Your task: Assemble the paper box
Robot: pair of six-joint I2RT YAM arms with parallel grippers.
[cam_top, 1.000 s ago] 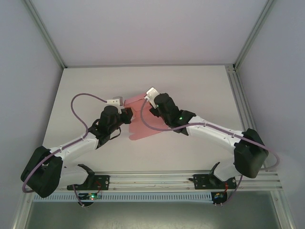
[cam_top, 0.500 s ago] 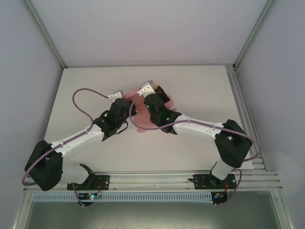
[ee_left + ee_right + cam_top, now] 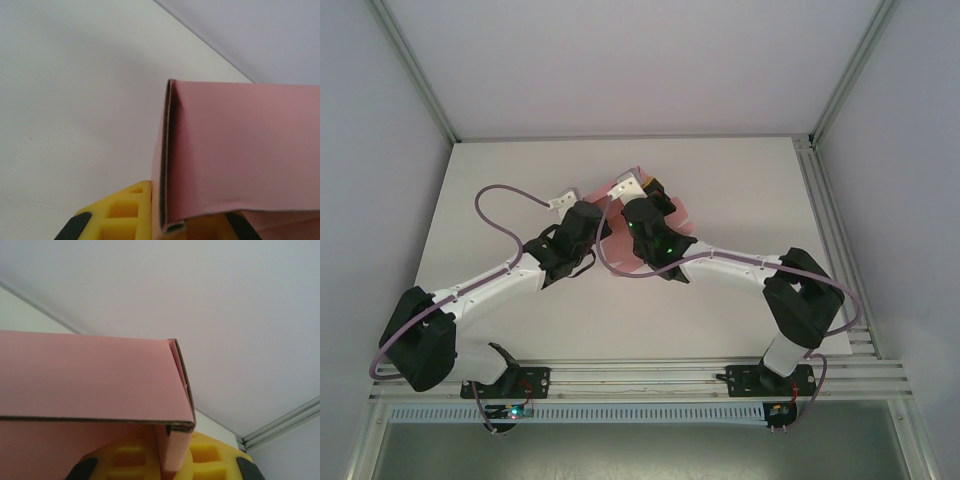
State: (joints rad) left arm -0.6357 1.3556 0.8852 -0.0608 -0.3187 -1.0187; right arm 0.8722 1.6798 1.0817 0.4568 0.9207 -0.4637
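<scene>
Where folded, paper box (image 3: 85, 375) inside right gripper (image 3: 167, 460).

White table (image 3: 500, 190) fills mid-frame; grey walls (image 3: 620, 60) at top and sides; aluminium rail (image 3: 825, 215) along table's right edge.

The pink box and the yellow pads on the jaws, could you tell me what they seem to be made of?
The paper box looks like thin matte card: pink faces without glare, a brownish raw edge at the fold. The yellow pads look like moulded or printed plastic, with dull recessed pockets; which one I cannot tell.
</scene>
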